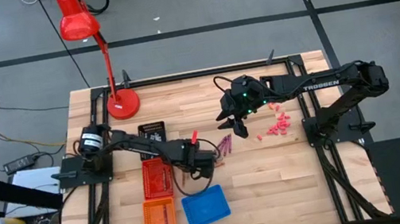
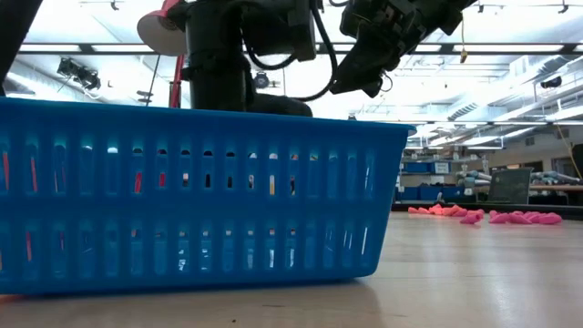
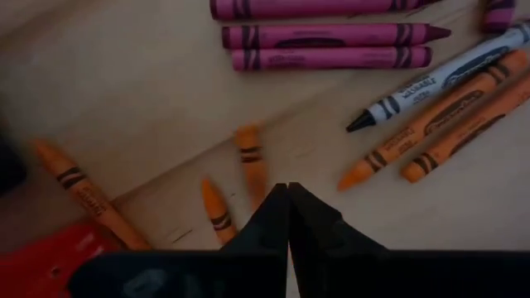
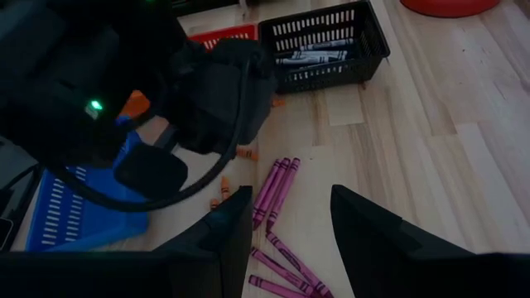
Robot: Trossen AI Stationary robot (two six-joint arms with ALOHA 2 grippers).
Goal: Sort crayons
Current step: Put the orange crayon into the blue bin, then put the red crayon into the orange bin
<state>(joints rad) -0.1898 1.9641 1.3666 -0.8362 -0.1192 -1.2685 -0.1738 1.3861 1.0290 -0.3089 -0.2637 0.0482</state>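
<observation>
Left wrist view: my left gripper is pressed together w/ nothing between the fingertips, low over the table. Crayons lie loose just ahead, magenta, orange, one grey. My right gripper hangs spread above the magenta ones, nr the black basket.

Overhead, table-level, two close wrist cameras.

Robotics lab: taped floor, ceiling striplights
</observation>
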